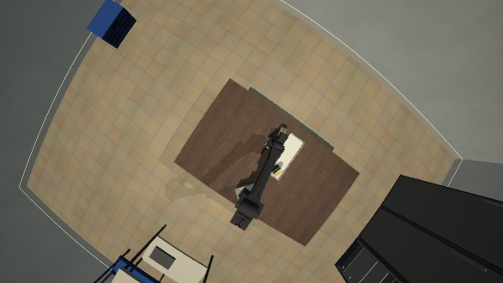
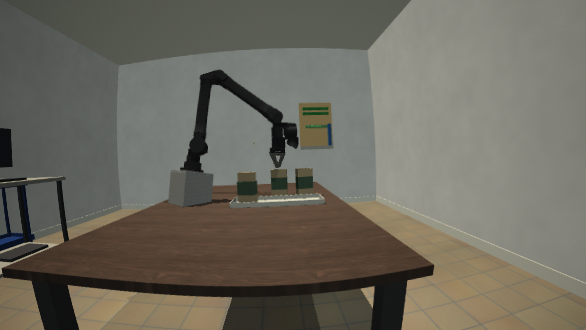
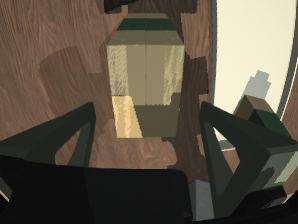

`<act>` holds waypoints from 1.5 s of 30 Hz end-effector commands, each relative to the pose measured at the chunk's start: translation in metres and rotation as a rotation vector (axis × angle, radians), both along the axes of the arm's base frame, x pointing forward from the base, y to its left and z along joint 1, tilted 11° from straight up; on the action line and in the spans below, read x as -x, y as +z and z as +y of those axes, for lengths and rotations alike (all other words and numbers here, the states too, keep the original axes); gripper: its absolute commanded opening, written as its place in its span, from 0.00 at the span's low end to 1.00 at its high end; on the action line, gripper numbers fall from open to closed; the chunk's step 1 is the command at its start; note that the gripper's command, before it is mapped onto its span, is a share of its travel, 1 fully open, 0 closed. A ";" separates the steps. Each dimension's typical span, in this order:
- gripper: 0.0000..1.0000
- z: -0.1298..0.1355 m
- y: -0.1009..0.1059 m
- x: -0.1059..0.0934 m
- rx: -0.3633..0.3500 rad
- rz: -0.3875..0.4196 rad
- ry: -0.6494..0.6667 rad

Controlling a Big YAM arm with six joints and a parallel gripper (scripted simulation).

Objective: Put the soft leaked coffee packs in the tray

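Observation:
A tan pack with a green band [image 2: 247, 187] [image 3: 266, 116] [image 1: 278, 171] stands upright in the near end of the white tray [image 2: 280, 203] [image 3: 250, 45] [image 1: 291, 150]. A second, middle pack [image 2: 279, 183] [image 3: 146, 75] stands on the table beside the tray. The third pack [image 2: 304, 182] stands upright farther out; it is outside the wrist view. My gripper [image 2: 277, 164] [image 3: 147, 109] is open and empty just above the middle pack, with that pack's top between the fingers in the wrist view. The arm hides most of the middle pack in the top view.
The arm stands on a grey base block [image 2: 191, 187] at the edge of the brown table [image 2: 215, 240] [image 1: 215, 129]. The tray runs close along the row of packs. The pack in the tray stands near my right finger in the wrist view.

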State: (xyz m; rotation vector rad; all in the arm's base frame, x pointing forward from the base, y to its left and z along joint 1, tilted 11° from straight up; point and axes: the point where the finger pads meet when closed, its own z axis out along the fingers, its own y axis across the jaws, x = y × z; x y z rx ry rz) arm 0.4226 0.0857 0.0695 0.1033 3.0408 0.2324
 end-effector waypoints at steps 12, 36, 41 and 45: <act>0.77 0.003 0.026 -0.021 -0.011 -0.082 -0.011; 0.77 0.006 0.023 -0.030 -0.010 -0.076 -0.009; 0.77 0.006 0.023 -0.030 -0.010 -0.076 -0.009; 0.77 0.006 0.023 -0.030 -0.010 -0.076 -0.009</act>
